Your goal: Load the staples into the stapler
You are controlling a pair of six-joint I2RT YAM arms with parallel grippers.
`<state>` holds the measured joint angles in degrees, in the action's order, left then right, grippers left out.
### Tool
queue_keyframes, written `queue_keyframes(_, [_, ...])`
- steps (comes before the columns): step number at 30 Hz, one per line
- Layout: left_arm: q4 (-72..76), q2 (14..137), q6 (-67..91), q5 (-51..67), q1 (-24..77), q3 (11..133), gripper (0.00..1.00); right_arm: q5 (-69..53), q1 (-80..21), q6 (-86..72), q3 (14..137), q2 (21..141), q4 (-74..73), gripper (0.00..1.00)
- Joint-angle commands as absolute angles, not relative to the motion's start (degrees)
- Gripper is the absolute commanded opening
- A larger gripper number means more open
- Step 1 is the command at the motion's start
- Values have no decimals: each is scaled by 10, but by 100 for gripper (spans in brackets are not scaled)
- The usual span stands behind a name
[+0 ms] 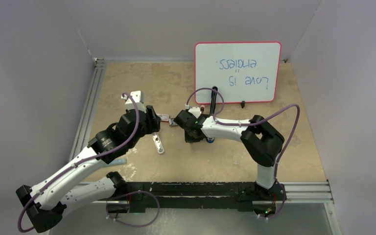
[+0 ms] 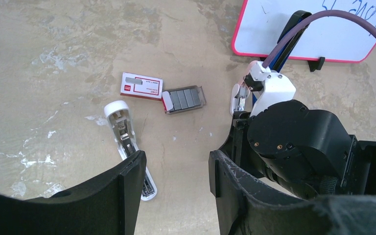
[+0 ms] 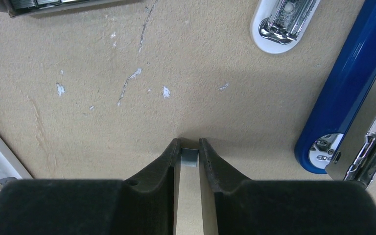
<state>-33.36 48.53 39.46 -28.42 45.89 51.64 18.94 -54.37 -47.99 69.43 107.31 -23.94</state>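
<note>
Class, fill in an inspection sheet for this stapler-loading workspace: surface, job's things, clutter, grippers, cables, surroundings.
Surface: tan board, white scuffs.
Job's things: blue stapler, opened; staples in an open tray beside a red-and-white box.
Clutter: white bar with chrome insert; whiteboard at the back.
Grippers: left gripper open, empty, above the white bar; right gripper shut on a small grey strip.
Cables: purple cable looped along each arm.
Surroundings: white walls; metal rail at the left edge.
</note>
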Motion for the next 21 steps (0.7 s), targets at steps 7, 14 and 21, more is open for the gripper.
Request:
queue_keyframes(7, [-304,484,398,-279,460,514,50,195,-547,-480,709,1068,-233,22])
queue_keyframes(14, [-303,484,396,-277,460,514,50,221,-547,-485,714,1073,-263,34])
queue_keyframes(21, [-303,484,396,-274,460,515,50,220,-547,-533,722,1072,-277,32])
